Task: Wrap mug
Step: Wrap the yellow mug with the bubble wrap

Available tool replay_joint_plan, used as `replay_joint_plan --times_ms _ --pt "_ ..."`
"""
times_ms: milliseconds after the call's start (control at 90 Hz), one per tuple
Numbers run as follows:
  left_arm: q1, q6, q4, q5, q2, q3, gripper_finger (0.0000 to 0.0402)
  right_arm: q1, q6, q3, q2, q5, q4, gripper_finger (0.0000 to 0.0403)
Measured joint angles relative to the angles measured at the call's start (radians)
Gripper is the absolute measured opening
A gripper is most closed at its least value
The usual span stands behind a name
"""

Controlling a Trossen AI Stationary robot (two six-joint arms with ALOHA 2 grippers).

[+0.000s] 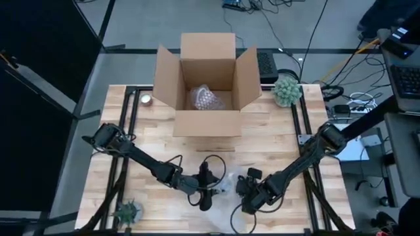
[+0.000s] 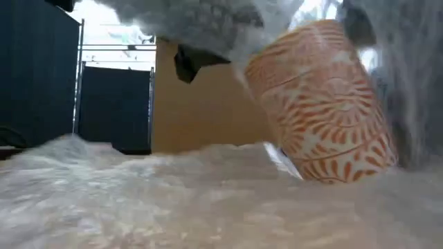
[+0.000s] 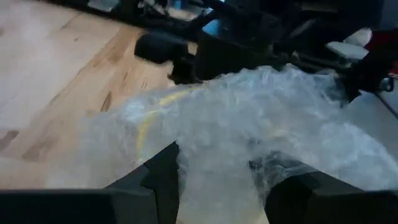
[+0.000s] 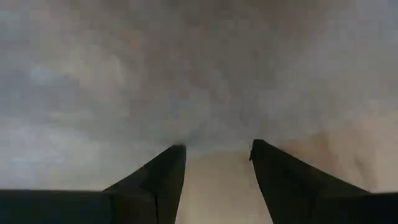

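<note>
Wooden counter (image 1: 275, 141), open cardboard box (image 1: 207, 82) at its far edge. My two grippers meet at the near edge over a sheet of bubble wrap (image 3: 249, 124). Left gripper (image 3: 214, 180): fingers spread, wrap bunched between them. Right gripper (image 4: 217, 162): parted, pressed into wrap. Orange patterned mug (image 2: 322, 104) sits tilted on the wrap.

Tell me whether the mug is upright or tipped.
Tipped: in the low view the orange-patterned mug leans, its base lifted on one side, among bubble wrap.
</note>
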Motion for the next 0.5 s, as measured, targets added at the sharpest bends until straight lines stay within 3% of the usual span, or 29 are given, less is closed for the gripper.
replay_joint_plan --times_ms 189,333,500 --pt "0.006 -0.005 -0.030 0.006 0.000 0.000 0.0164 -0.014 -0.021 -0.049 0.004 0.083 0.116 0.0171" --pt "0.011 -0.005 -0.026 0.002 0.003 0.001 0.0164 -0.030 -0.052 -0.066 0.007 0.086 0.126 0.0171" --pt "0.008 -0.003 -0.031 0.020 0.006 0.000 0.0164 -0.024 -0.043 -0.032 -0.052 -0.040 -0.059 0.0171"
